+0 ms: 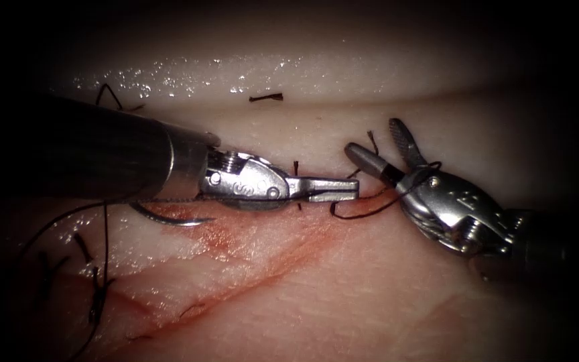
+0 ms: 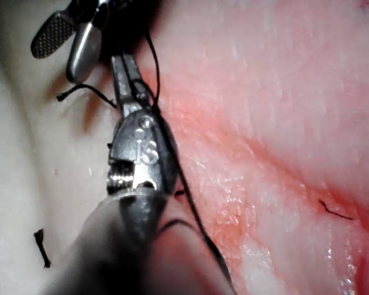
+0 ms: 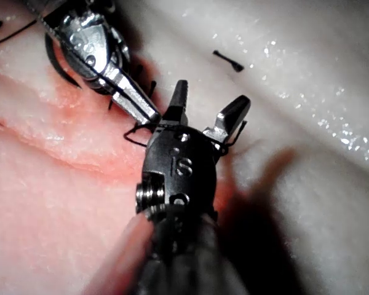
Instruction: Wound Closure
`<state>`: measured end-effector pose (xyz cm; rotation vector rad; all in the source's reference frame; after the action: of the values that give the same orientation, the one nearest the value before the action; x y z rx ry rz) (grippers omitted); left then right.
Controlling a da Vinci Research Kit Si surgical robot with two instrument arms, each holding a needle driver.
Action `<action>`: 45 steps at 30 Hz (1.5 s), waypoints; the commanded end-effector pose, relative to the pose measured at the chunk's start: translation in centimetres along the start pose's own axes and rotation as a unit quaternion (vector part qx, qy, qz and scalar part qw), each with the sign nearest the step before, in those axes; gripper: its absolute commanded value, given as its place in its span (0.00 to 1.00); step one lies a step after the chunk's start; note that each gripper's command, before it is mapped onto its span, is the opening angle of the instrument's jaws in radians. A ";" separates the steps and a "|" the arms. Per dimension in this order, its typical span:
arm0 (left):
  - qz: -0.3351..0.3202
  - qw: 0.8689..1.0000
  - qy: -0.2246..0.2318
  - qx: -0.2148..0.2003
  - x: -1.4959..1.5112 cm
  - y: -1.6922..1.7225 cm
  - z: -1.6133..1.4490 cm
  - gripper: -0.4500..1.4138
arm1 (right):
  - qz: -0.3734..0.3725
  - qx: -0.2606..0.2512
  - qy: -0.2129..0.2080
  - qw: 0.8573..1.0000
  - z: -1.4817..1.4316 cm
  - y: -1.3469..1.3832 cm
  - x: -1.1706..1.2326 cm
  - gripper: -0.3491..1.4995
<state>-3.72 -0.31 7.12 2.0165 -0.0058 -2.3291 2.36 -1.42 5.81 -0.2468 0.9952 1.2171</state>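
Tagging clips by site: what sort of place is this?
Likely a bench suturing practice setup: pale pink pork-belly tissue with a red-stained cut, a curved steel needle lying loose on it, and black thread beside the left tool and open right tool.

Left tool [image 1: 330, 189]: jaws closed on the thread [image 1: 363, 211], pointing toward the right tool [image 1: 378, 149]. Right tool: jaws spread wide, holding nothing, thread draped across the wrist behind them. Needle [image 1: 169, 218]: lay free on the tissue [image 1: 343, 288] below and behind the left jaws, left of the cut [image 1: 249, 285]. Red fluid [image 1: 226, 241] beneath the left jaws.
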 end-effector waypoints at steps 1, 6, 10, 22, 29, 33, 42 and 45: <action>0.000 1.000 0.000 0.000 -0.05 -0.01 0.07 0.00 | 0.003 0.002 -0.005 1.000 0.12 -0.03 -0.08 0.61; 0.000 1.000 0.001 -0.001 -0.05 -0.01 0.08 0.00 | 0.012 0.003 -0.018 1.000 0.21 0.04 -0.25 0.61; 0.001 1.000 0.002 -0.002 -0.05 -0.01 0.07 0.00 | 0.024 0.001 -0.042 0.999 0.27 0.09 -0.39 0.57; 0.001 1.000 0.005 -0.005 -0.04 0.02 0.06 0.00 | 0.034 -0.008 -0.097 0.995 0.30 0.05 -0.58 0.00; 0.002 1.000 0.007 -0.008 -0.06 0.02 0.00 0.00 | 0.036 -0.024 -0.060 0.997 0.22 -0.05 -0.27 0.00; -0.003 1.000 -0.002 -0.004 -0.08 -0.05 -0.12 0.00 | 0.014 -0.025 -0.026 0.999 0.11 -0.20 -0.04 0.00; -0.060 0.997 -0.051 0.000 -0.34 -0.65 -0.34 0.00 | -0.026 0.014 0.024 0.999 0.00 -0.47 0.06 0.00; -0.074 0.995 -0.073 -0.001 -0.48 -0.88 -0.43 0.00 | -0.049 0.032 0.037 0.998 -0.07 -0.63 -0.05 0.00</action>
<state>-3.17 0.67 7.48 1.8943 0.1515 -2.5747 2.78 -1.73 5.56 -0.2905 1.0767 1.0836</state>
